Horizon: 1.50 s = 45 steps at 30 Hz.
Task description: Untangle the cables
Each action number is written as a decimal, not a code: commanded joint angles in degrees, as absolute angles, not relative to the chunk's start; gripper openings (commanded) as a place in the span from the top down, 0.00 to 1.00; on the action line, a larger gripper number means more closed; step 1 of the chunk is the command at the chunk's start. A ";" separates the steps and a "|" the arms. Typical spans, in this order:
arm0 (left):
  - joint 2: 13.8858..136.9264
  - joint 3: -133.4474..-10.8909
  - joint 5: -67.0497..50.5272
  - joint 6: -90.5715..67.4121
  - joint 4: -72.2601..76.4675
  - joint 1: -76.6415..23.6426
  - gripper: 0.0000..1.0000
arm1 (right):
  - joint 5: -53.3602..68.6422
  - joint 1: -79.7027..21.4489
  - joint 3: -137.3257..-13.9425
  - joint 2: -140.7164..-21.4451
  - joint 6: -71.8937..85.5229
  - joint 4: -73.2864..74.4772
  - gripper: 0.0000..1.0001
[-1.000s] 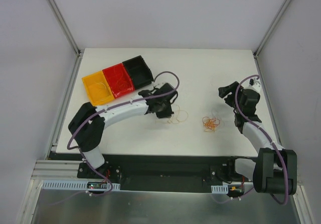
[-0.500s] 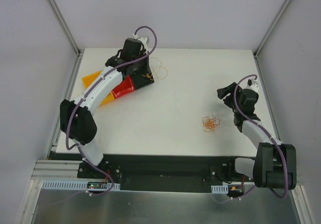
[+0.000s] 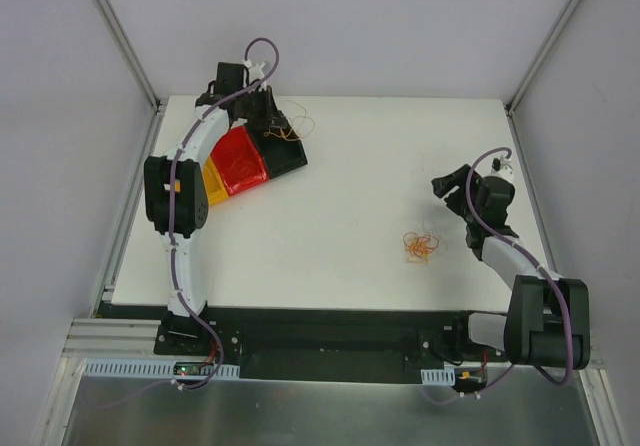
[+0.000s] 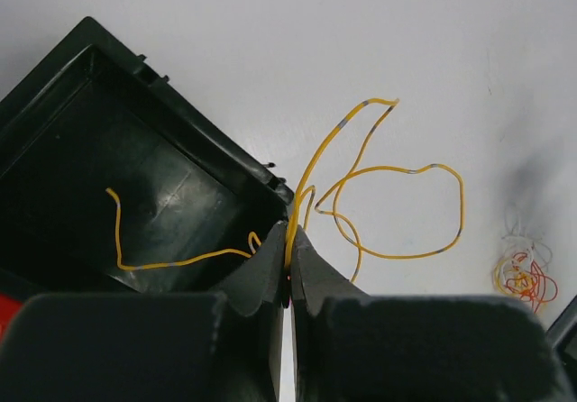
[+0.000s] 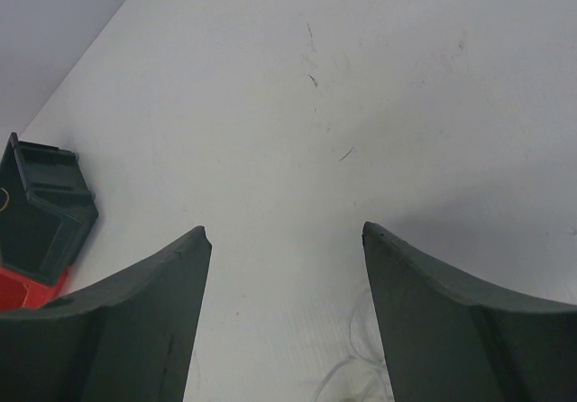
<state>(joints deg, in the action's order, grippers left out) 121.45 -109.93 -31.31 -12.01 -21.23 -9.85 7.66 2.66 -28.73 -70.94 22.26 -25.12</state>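
With the left pincer (image 4: pixel 288 258), pinching a limp, likely feather-light yellow wire (image 4: pixel 397 169) mid-strand at the black bin's (image 4: pixel 90 150) rim, far left corner of the surface (image 3: pixel 380 166); with the right pincer (image 5: pixel 284 240) gaping, hovering near the right-edge tangle (image 3: pixel 421 246).

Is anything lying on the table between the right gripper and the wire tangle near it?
No. In the top view, only bare white table lies between the open right gripper and the wire tangle.

White table (image 3: pixel 340 196), tray (image 3: pixel 250 185) near its far-left corner, orange compartment (image 3: pixel 214 183), red compartment (image 3: pixel 238 158), black compartment (image 3: pixel 290 154) side by side
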 commanded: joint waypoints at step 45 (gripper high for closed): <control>102.68 -95.82 -19.49 -22.32 -19.86 -8.44 0.43 | 9.93 3.25 -33.57 -72.34 22.67 -23.22 0.32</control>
<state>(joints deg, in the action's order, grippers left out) 114.41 -100.03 -15.00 -19.40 -19.99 -7.60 10.72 2.92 -30.63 -74.39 23.46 -25.91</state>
